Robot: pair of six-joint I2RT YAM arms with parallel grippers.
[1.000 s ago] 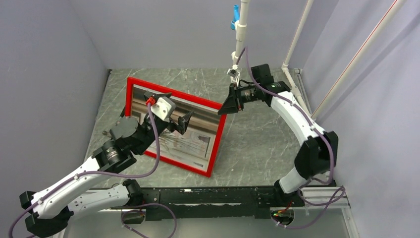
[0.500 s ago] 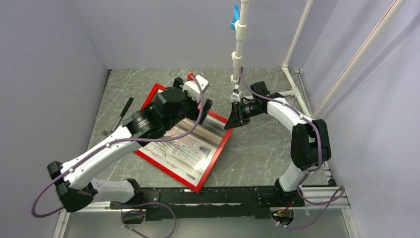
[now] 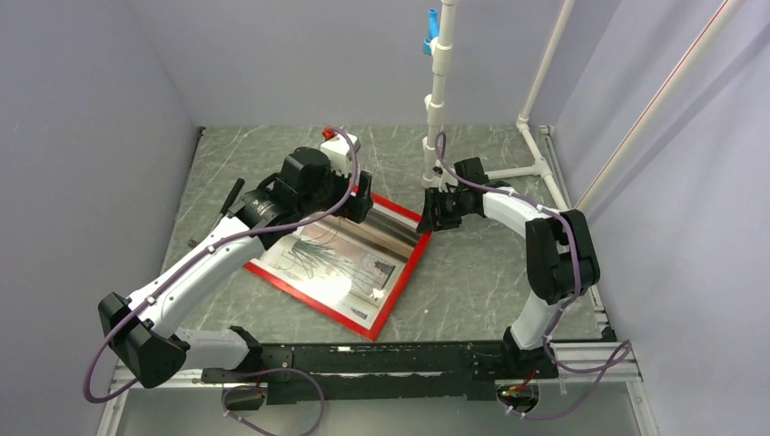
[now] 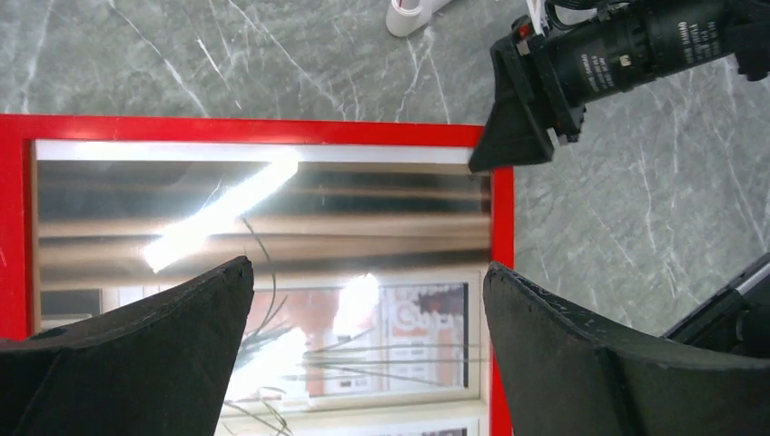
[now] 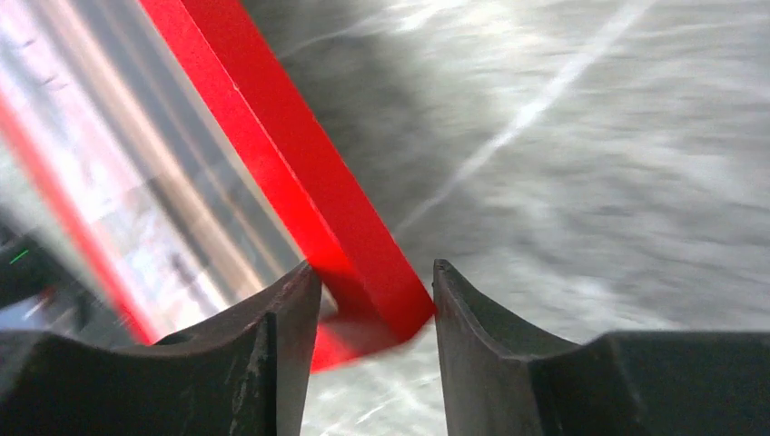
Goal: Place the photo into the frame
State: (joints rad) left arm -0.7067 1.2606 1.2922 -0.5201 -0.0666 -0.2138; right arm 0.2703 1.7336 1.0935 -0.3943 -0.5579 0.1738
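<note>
The thin red rectangular picture frame [image 3: 400, 285], standing steeply on edge a second ago, is now lying nearly flat on the grey marbled bench [image 3: 472, 282], the glossy paper photo of a spiky plant [image 3: 336, 268] showing face up inside it. Its far right corner is sitting between the right jaws, which are partly apart; whether they are gripping it I cannot tell. The left jaws are hanging wide open above the frame's far end, holding nothing

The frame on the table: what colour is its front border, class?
Bright red; the frame shows best in the left wrist view.
</note>
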